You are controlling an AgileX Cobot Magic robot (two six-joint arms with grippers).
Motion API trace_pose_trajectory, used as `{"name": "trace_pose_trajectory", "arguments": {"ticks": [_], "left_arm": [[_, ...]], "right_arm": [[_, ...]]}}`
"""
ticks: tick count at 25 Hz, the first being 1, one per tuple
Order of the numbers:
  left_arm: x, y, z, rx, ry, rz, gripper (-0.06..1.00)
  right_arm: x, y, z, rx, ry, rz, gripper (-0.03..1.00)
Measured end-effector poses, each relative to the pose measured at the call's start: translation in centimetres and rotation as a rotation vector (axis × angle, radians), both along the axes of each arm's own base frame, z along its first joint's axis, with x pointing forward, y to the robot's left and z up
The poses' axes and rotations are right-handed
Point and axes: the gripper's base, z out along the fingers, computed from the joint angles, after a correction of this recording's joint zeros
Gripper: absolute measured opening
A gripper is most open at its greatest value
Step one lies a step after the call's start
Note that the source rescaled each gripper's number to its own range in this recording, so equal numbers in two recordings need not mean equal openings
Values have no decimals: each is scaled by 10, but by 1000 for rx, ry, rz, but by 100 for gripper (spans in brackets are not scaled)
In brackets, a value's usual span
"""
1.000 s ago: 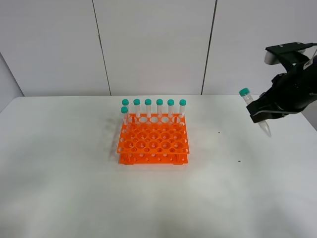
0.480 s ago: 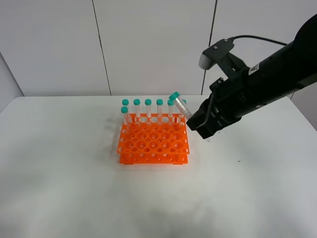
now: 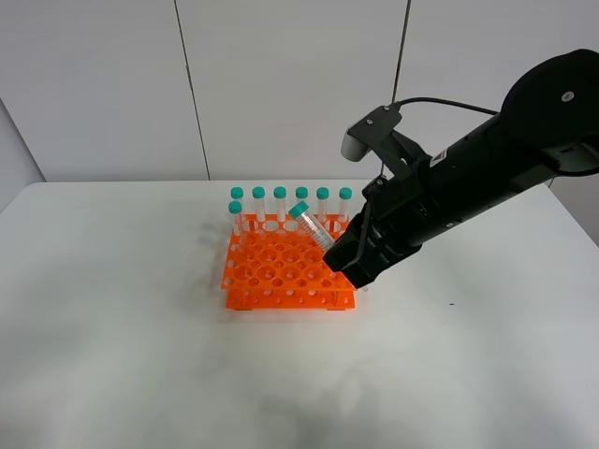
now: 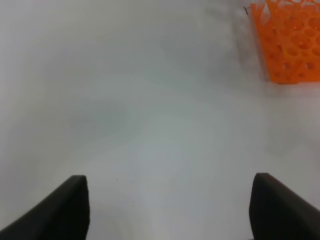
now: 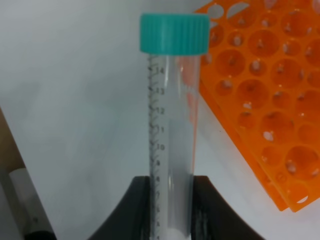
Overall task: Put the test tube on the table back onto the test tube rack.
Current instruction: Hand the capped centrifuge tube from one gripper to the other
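My right gripper (image 3: 344, 258) is shut on a clear test tube (image 3: 312, 227) with a teal-green cap. It holds the tube tilted, cap up and to the left, over the right part of the orange rack (image 3: 281, 271). In the right wrist view the tube (image 5: 172, 125) stands between the dark fingers (image 5: 130, 210), with the rack (image 5: 265, 95) beside it. Several like tubes (image 3: 280, 207) stand in the rack's far row and one at the left. My left gripper (image 4: 167, 207) is open over bare table (image 4: 125, 100), with a corner of the rack (image 4: 292, 45) in its view.
The white table (image 3: 112, 327) spreads around the rack. A pale panelled wall (image 3: 281, 84) stands behind it. The right arm (image 3: 487, 168) reaches in from the right above the table.
My right gripper has carried the tube from the far right, leftward and lower, to above the rack's right side. The tube stays tilted in the grip.
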Motion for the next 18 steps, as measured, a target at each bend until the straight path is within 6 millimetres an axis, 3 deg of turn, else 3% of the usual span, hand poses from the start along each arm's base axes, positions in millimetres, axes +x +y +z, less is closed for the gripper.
{"name": "trace_pose_trajectory", "arguments": {"ticks": [3,6,9,13,18], "left_arm": [[-1,0,9,-17,-47,11,94],[3,0,36,-33,-113,12,94],[19,-2,68,-42,-135,9,94],[68,-10,92,-112,-93,-27,94],[144,-30,84,-281,5,-137,94]], "right_arm": [[0,0,-1,-1,0,2,1],[0,0,-1,-2,2,2,1],[0,0,-1,-8,-12,22,1],[0,1,0,-6,-37,58,1],[-1,5,2,40,-39,71,1]]}}
